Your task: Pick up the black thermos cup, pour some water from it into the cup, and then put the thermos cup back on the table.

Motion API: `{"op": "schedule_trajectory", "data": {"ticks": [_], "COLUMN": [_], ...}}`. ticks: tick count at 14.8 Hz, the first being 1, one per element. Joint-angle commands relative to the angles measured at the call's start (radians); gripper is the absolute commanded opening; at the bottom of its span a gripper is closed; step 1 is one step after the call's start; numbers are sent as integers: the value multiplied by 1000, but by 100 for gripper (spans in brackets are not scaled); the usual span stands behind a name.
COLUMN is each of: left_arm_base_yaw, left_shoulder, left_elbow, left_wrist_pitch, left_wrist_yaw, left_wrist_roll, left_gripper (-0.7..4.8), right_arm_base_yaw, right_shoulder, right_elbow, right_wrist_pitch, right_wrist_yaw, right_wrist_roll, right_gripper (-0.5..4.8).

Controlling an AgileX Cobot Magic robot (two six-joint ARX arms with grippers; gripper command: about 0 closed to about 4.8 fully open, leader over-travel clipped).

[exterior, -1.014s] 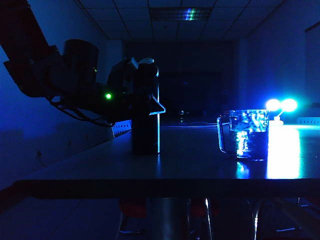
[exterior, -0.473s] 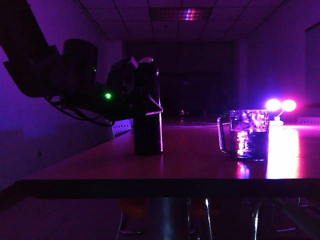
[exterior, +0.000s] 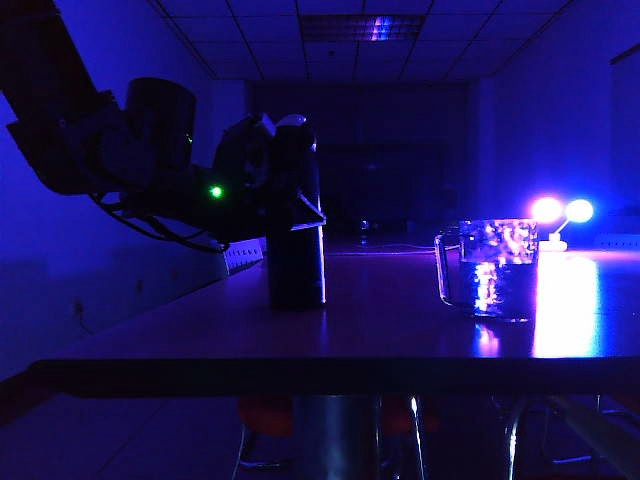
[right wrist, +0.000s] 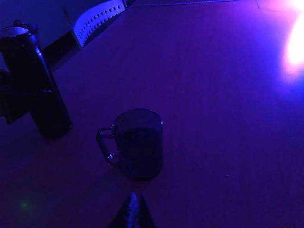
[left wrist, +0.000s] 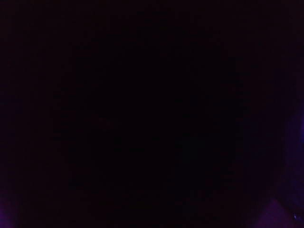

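Left gripper [exterior: 300,205] at the upper half of the black thermos cup [exterior: 295,250], reaching in level from the left of the exterior view; one finger [exterior: 308,215] showing as a pale edge on the far-right flank of the dark body, so jaws astride the cylinder and seemingly clamped on it (left wrist view wholly black, no confirmation from there). Thermos upright, long axis vertical, base planted on the desk [exterior: 380,300], pale lid tip above the gripper. Judged step: grasp made or nearly made, lift not begun.

Right gripper [right wrist: 133,209] seen only as a dark pointed tip low in its own wrist view, fingers together to a single point, holding nothing, hovering near the cup [right wrist: 137,142] on the handle-free near side.

Outward from the thermos: glass cup [exterior: 495,268] well apart to the right, upright, handle turned toward the thermos. Pour path therefore rightward across bare desk, then a tilt of the long axis toward the cup mouth. Left arm clearly the one on the thermos.
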State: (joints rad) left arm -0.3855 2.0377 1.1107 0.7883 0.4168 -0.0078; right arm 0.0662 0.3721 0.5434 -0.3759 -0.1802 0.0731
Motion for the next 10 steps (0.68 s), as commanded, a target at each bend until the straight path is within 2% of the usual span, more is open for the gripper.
{"op": "schedule_trajectory", "data": {"ticks": [1, 4, 6, 9, 10], "left_arm_base_yaw": [-2, -3, -21, -101, -127], "left_shoulder": [-2, -21, -50, -50, -50], "left_elbow": [3, 5, 43, 206, 244], "left_wrist_pitch": [11, 5, -73, -312, -341], "left_wrist_yaw": [-14, -113, -195, -366, -413], "left_wrist_roll": [0, 0, 18, 181, 215], "left_gripper": [299, 299, 299, 299, 299], "right_arm_base_yaw": [-1, -1, -1, 0, -1], "right_shoulder": [-1, -1, 0, 0, 0], "right_elbow": [6, 6, 6, 6, 6], "right_wrist_pitch": [13, 13, 13, 13, 13], "right_wrist_yaw": [-6, -6, -6, -6, -5], "right_wrist_roll": [-3, -3, -3, -3, -3], "right_gripper": [-5, -5, -5, -5, -5]}}
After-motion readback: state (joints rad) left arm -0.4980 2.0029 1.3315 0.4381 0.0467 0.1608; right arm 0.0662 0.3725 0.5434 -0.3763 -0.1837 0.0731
